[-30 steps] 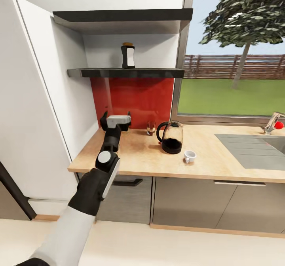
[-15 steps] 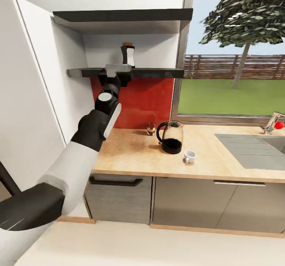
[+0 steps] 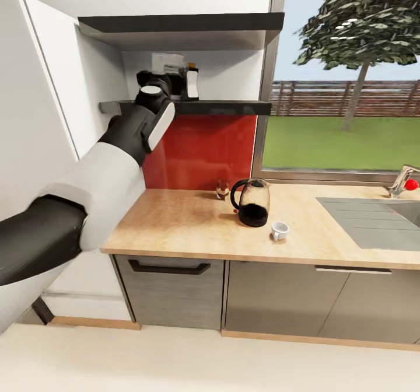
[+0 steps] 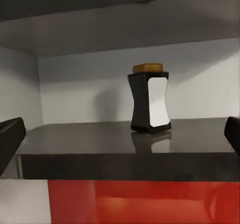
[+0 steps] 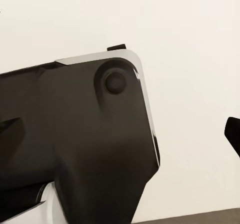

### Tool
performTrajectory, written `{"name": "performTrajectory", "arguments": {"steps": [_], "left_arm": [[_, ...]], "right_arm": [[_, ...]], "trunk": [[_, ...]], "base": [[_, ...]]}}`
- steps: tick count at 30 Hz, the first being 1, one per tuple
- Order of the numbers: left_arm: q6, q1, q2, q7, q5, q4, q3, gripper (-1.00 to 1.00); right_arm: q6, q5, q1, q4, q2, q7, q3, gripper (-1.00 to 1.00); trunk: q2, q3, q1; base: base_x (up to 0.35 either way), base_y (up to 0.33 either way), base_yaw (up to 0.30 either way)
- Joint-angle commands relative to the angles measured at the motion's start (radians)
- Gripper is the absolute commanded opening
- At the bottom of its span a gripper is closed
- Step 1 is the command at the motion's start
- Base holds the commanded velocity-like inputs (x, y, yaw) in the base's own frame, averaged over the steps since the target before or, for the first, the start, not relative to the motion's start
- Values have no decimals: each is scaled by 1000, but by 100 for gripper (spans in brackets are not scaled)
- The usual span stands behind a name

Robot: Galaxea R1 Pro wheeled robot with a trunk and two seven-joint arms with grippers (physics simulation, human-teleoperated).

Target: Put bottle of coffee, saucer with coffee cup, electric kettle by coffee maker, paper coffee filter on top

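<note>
The bottle of coffee (image 3: 191,83), dark with a white label and a yellow-brown cap, stands upright on the dark kitchen shelf (image 3: 227,107). My left gripper (image 3: 177,80) is raised to shelf height just left of it. In the left wrist view the bottle of coffee (image 4: 150,103) stands ahead and apart, right of centre between the spread fingers of the open, empty left gripper (image 4: 121,136). The glass electric kettle (image 3: 252,203) and the white coffee cup (image 3: 280,230) sit on the kitchen countertop (image 3: 186,223). My right gripper (image 5: 120,131) is open beside a dark robot link. The paper coffee filter and saucer are out of view.
A second dark shelf (image 3: 175,27) hangs close above the bottle. A tall white cabinet (image 3: 52,147) walls the left side. The small glass coffee maker stands by the red backsplash. The steel sink (image 3: 373,220) and tap (image 3: 401,182) lie to the right.
My left arm has risen from counter level to the shelf, and its gripper now sits level with the bottle. Kettle, cup and bottle have not moved.
</note>
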Motion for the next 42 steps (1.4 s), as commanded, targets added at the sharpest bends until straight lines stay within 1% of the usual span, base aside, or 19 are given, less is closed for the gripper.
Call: {"name": "performTrajectory", "arguments": {"steps": [1, 5, 8, 11, 16, 17, 18, 20, 24, 29, 38, 42], "left_arm": [[4, -11, 0, 8, 11, 8, -4, 100], [29, -73, 0, 7, 11, 60, -3, 100], [42, -106, 0, 7, 11, 88, -4, 100], [47, -126, 0, 6, 9, 109, -4, 100], [49, -135, 0, 6, 8, 119, -2, 100], [55, -130, 6, 12, 10, 113, 4, 100], [61, -124, 12, 15, 10, 119, 5, 100], [72, -121, 11, 14, 10, 130, 5, 100], [94, -144, 10, 11, 12, 153, 10, 100], [122, -172, 16, 7, 25, 158, 38, 100], [173, -223, 18, -1, 29, 172, 89, 100], [195, -246, 18, -2, 30, 174, 90, 100]], "right_arm": [[-3, -4, 0, 0, 0, 0, -3, 100], [-2, -4, 0, 0, 1, 0, 0, 100], [-1, -2, 0, 0, 1, 0, 3, 100], [0, -1, 0, 0, 0, 0, 4, 100], [0, 0, 0, 2, 0, 0, 4, 100], [-1, 0, -1, 8, -5, 0, 5, 100], [-1, 1, -1, 13, 0, -1, 5, 100], [-1, 1, -1, 10, 2, -1, 5, 100], [-2, 1, 0, 0, 8, -2, 6, 100], [-3, 1, -1, -4, 0, -2, 6, 100], [-3, 0, -1, -5, -2, -1, 6, 100], [-3, 1, -1, -5, -2, -1, 7, 100]], "trunk": [[-2, -2, 1], [-2, -2, 1], [-2, -2, 1], [-2, -2, 1], [-2, -2, 1], [-2, -2, 1], [-2, -2, 1], [-2, -2, 1], [-2, -2, 1], [-2, -2, 1], [-2, -2, 1], [-2, -2, 1]], "base": [[0, 0, 0], [0, 0, 0], [0, 0, 0], [0, 0, 0], [0, 0, 0], [0, 0, 0], [0, 0, 0], [0, 0, 0], [0, 0, 0], [0, 0, 0], [0, 0, 0], [0, 0, 0]]}}
